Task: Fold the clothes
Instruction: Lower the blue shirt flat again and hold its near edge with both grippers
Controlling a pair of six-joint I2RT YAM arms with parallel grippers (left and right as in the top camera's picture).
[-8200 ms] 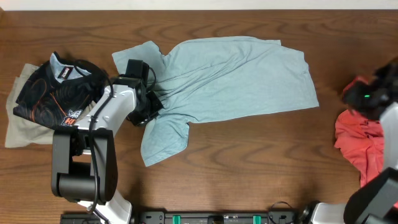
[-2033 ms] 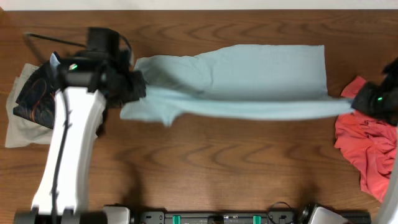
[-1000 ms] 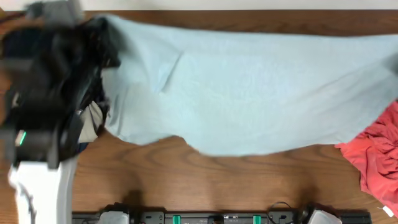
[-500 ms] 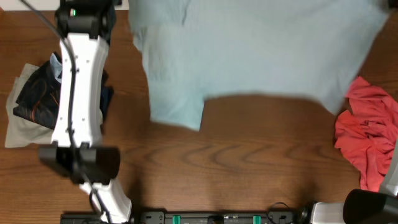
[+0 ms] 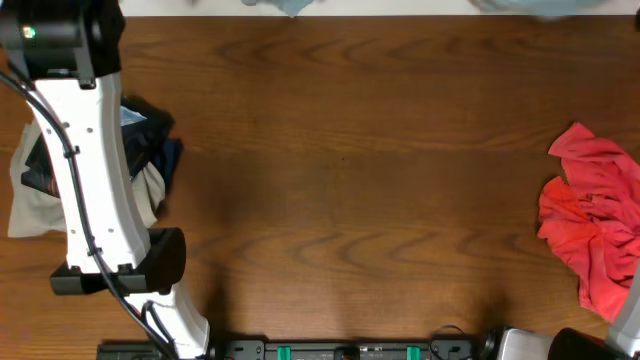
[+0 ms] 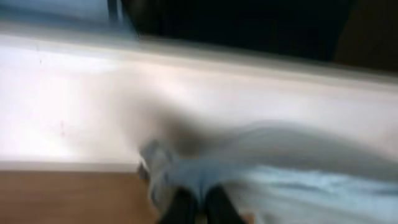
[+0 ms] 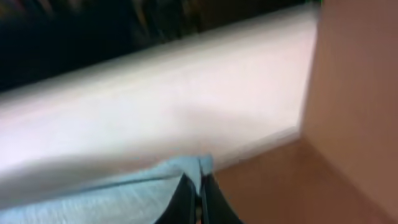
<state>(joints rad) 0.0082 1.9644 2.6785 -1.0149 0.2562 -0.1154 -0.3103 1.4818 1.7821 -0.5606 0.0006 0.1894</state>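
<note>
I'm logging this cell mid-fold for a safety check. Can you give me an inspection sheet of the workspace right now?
Surface: wooden table, middle uncovered.
Job's things: light blue shirt held up, only slivers at the overhead's top edge; red garment crumpled at right; dark garment on beige cloth at left.
Clutter: nothing seen.
Grippers: left gripper and right gripper each pinch the shirt; views blurred.
Cables: black cable along the left arm.
Surroundings: white wall beyond the table.
</note>
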